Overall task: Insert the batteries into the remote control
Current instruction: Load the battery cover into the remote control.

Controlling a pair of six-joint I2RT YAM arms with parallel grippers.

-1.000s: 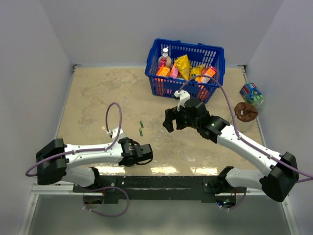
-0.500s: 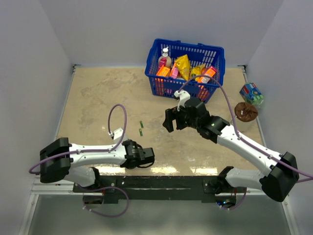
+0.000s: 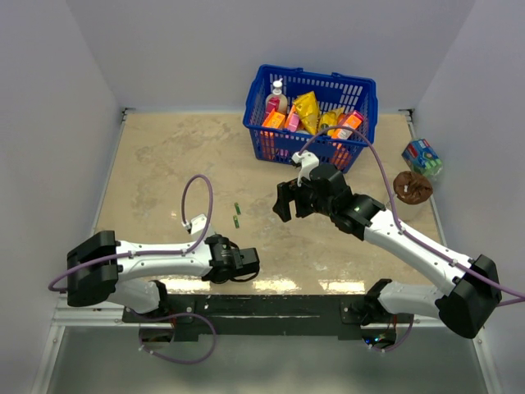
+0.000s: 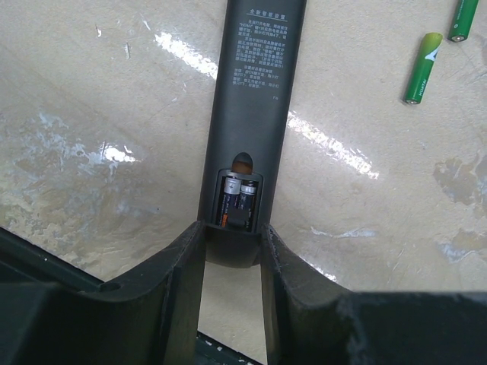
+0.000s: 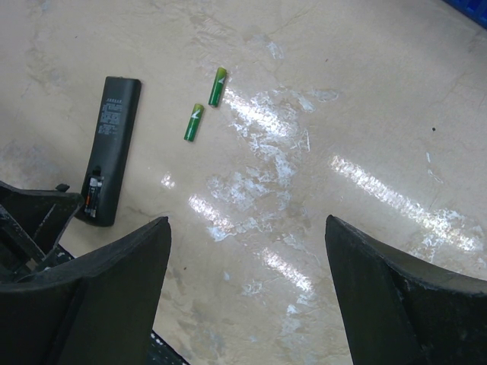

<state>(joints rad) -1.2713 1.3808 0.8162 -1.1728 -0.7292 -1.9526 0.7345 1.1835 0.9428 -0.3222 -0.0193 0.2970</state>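
The black remote control (image 4: 255, 114) lies back-up on the table, its far end pointing away. Its near end sits between my left gripper's (image 4: 232, 232) fingers, which press on both sides. The battery compartment (image 4: 234, 199) is uncovered, with two dark cells inside. Two green batteries (image 4: 422, 67) (image 4: 463, 19) lie loose on the table beyond the remote to the right; from above they are small green slivers (image 3: 236, 215). My right gripper (image 5: 246, 224) hovers open and empty above bare table, with the remote (image 5: 110, 148) and both batteries (image 5: 195, 122) (image 5: 218, 86) off to its left.
A blue basket (image 3: 316, 75) full of packets and a bottle stands at the back. A brown lump (image 3: 413, 187) and a colourful box (image 3: 422, 156) sit at the right edge. My left gripper (image 3: 246, 263) is low near the front edge, my right gripper (image 3: 285, 201) mid-table.
The left wrist barely moved and its cable loop swung, then held still. The right arm and the green batteries have not moved.
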